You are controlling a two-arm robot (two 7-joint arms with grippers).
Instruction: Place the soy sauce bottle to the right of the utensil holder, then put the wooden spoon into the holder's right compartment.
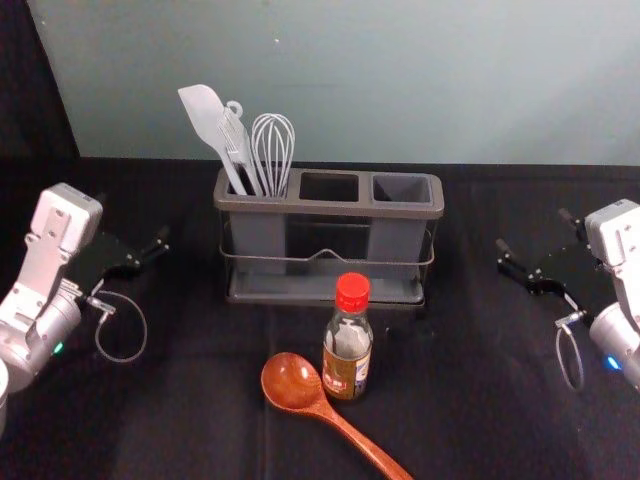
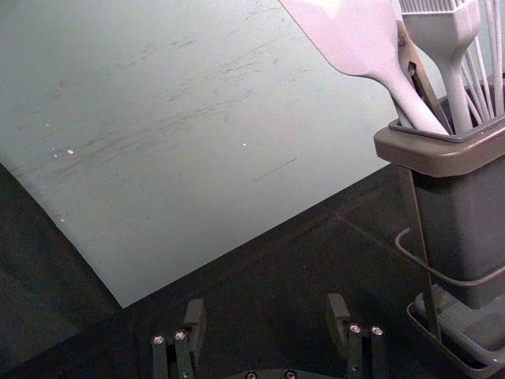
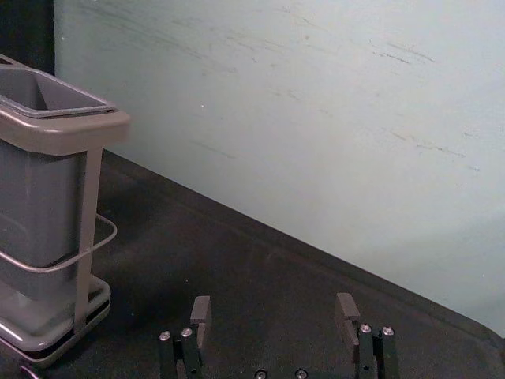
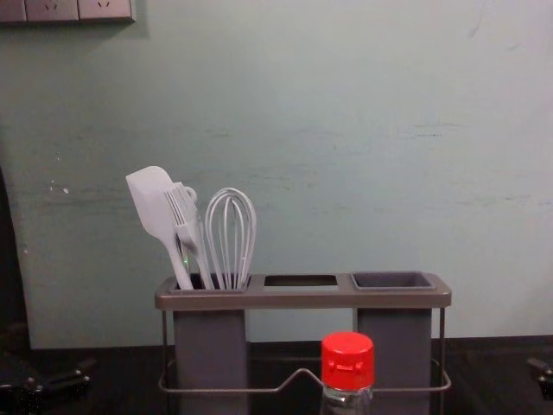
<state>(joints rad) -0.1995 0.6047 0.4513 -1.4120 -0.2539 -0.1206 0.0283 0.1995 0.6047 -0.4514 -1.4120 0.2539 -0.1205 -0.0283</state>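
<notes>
Nearest me, at the bottom centre of the head view, lies the spoon (image 1: 291, 382), its handle running to the lower right, probably so that a hand can get it after the bottle. The bottle (image 1: 347, 350) stands upright just beside the spoon's bowl, right of centre and in front of the holder (image 1: 330, 208). Its red cap is up, leaving the sides easy to grip.

The left gripper (image 2: 267, 308) waits at the left edge, the right gripper (image 3: 274, 306) at the right; both have jaws spread wide around nothing. I'd expect the right one to take the bottle 1st, being on the goal's side.

Farther back, the holder's left compartment keeps several tools (image 1: 250, 150) leaning upright, while its right compartment (image 1: 402, 188) faces up, ready for the spoon.
</notes>
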